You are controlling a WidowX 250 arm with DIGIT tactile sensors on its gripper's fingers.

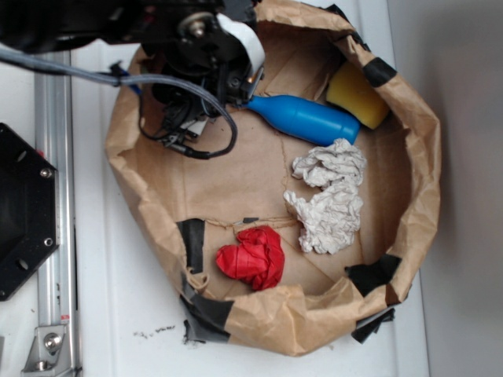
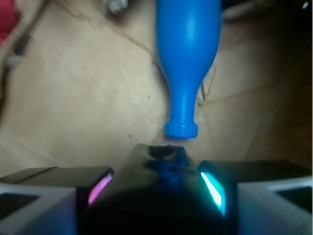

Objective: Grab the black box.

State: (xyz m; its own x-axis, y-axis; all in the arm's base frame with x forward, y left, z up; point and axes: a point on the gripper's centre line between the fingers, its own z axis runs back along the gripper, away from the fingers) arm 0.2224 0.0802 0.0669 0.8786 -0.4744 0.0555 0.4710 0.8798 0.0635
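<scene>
End effector (image 2: 155,188) low, fingers clamped against something.

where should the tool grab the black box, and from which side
Take the black box across its two flat side faces, coming straight down from above. The wrist view already shows it this way: the block sits between the fingers of the tool, its rounded top facing up. The blue bottle lies cap-first just beyond it, so approaching from that end looks blocked.
</scene>
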